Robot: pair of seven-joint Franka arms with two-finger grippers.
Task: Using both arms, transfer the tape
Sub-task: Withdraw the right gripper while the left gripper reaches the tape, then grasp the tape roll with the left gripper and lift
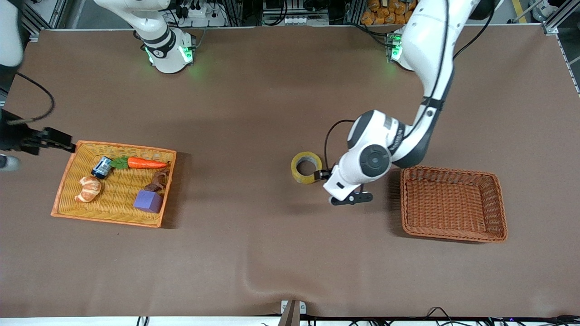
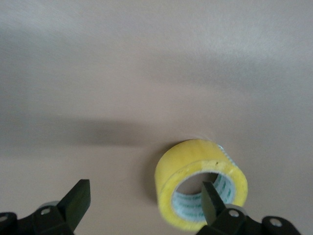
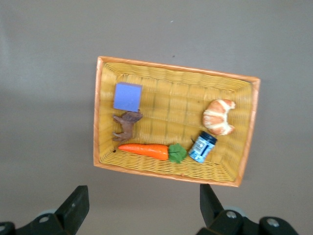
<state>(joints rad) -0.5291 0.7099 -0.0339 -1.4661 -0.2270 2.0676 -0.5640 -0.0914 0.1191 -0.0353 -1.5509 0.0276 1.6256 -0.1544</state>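
Note:
The tape (image 1: pixel 306 167) is a yellow ring on the brown table near its middle. It also shows in the left wrist view (image 2: pixel 195 181), with its grey core facing the camera. My left gripper (image 1: pixel 322 174) is low beside the tape, on the side toward the left arm's end, and is open (image 2: pixel 145 203). One of its fingertips (image 2: pixel 211 198) overlaps the tape's hole; the other fingertip (image 2: pixel 78 199) is over bare table. My right gripper (image 1: pixel 61 141) hangs high by the yellow basket's corner at the right arm's end, open and empty (image 3: pixel 144 205).
A yellow wicker basket (image 1: pixel 68 181) holds a carrot (image 1: pixel 146 163), a croissant (image 1: pixel 89 188), a blue can (image 1: pixel 101 167), a purple cube (image 1: pixel 148 201) and a brown toy (image 1: pixel 157 181). An empty brown wicker basket (image 1: pixel 453 235) stands toward the left arm's end.

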